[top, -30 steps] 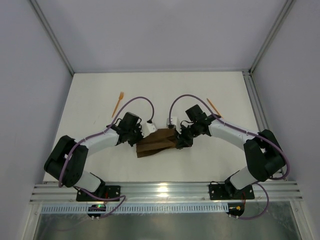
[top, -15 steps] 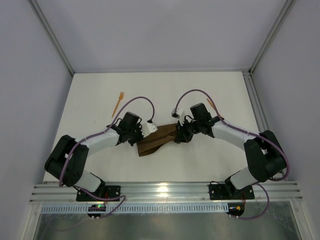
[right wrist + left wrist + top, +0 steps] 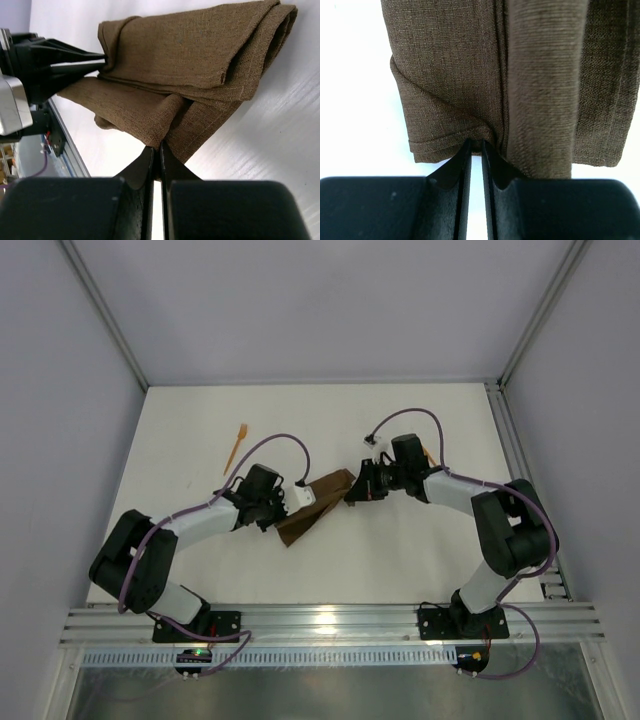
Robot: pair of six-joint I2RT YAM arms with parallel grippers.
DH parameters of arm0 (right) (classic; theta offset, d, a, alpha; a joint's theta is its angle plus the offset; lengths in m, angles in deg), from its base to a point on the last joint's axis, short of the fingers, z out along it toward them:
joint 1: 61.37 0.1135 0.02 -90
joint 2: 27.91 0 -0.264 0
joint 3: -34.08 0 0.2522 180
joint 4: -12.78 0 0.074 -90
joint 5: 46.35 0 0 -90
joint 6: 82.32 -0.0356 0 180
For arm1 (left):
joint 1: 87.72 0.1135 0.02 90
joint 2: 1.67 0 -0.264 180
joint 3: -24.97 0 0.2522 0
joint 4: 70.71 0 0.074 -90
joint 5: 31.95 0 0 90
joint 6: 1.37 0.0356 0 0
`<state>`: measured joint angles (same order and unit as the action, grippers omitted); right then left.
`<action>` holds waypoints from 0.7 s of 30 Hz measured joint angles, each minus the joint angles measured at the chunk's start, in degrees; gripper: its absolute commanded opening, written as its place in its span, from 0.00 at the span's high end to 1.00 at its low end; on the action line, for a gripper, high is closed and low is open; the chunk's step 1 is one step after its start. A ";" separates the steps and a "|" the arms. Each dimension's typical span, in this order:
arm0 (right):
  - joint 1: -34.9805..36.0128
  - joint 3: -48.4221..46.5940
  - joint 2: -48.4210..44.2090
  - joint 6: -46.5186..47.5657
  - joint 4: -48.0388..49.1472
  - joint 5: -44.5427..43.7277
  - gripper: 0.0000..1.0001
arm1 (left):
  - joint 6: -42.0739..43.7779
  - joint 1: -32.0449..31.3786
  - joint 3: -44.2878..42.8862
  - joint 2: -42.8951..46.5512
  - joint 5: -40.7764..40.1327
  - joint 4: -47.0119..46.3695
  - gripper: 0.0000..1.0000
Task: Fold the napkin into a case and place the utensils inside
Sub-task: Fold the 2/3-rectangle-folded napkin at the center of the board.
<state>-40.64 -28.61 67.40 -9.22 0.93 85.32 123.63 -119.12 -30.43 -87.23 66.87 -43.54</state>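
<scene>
The dark brown napkin (image 3: pixel 318 504) lies as a narrow, layered strip slanting from near left to far right on the white table. My left gripper (image 3: pixel 286 510) is shut on the strip's near-left end, and in the left wrist view its tips (image 3: pixel 476 145) pinch a folded hem of the napkin (image 3: pixel 450 75). At the far-right end my right gripper (image 3: pixel 352 489) is shut, its tips (image 3: pixel 159 147) clamping a corner of the napkin (image 3: pixel 190 60). The left gripper (image 3: pixel 102 62) shows across the cloth. An orange fork (image 3: pixel 236 445) lies far left. A second orange utensil (image 3: pixel 427 451) peeks out behind the right arm.
The white table (image 3: pixel 330 420) is ringed by grey walls and metal posts (image 3: pixel 525 330). A metal rail (image 3: pixel 330 625) with both arm bases runs along the near edge. Purple cables (image 3: pixel 280 440) loop above each wrist.
My right gripper has moved towards the far side and drawn its end of the napkin along, turning the wider folded bundle into a slanted narrow strip. The left gripper has held its place.
</scene>
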 measured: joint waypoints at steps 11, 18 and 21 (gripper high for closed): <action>1.66 -1.09 4.22 -14.14 8.66 -3.87 0.93 | 0.00 0.02 0.00 0.00 1.14 0.09 0.85; 3.89 -1.29 10.67 -28.65 20.63 -6.84 0.92 | 0.00 0.02 -0.35 -0.37 1.36 0.26 0.85; 5.20 -1.31 13.73 -34.42 25.18 -8.17 0.91 | 0.02 0.02 -0.74 -0.72 1.46 0.57 0.85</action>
<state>-35.43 -29.92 81.12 -43.65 26.11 77.14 123.65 -119.10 -31.18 -87.95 68.33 -42.97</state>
